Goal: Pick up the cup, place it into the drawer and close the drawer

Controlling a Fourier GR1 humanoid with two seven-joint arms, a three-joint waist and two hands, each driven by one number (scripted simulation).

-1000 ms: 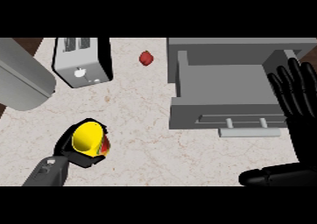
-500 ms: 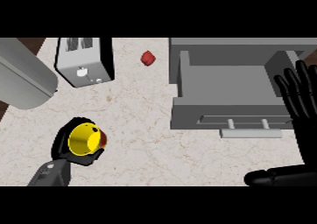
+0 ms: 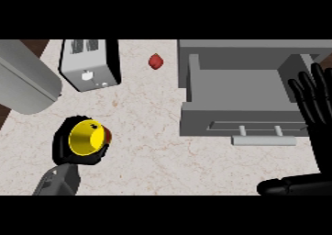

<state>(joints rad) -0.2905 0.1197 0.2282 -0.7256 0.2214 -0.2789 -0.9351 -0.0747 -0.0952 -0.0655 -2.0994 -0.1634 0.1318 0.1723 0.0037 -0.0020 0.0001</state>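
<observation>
- Three risks stand out. The first is the carry: the cup [image 3: 84, 137] is in the lower left of the frame and the open drawer [image 3: 240, 87] is in the upper right, well apart. The left hand [image 3: 59, 146] has a wide stretch of counter [image 3: 155, 151] to cross, and I judge that a tilt on the way could let the cup slip from its hold.
- Second, the drawer's front wall and its handle [image 3: 262, 140] lie between the cup and the cavity. A low approach would likely knock the cup against them, so the move calls for height before it comes over the drawer.
- Third, the right hand [image 3: 318, 101] rests at the right edge of the frame, overlapping the drawer's right side. Its fingers are straight and spread, and it holds nothing. It could crowd the left arm as the cup comes in.
- The left hand's black fingers are curled round the cup and clasp it from the side and below. Whether the cup is clear of the counter I cannot tell.
- The cup is bright yellow, with its round mouth turned up toward the view so the inside shows. A reddish-orange patch shows on its right side, and its outer wall is mostly hidden by the fingers.
- The toaster [image 3: 91, 64] and a small red object [image 3: 156, 61] lie in the upper part of the frame, off the likely path.
</observation>
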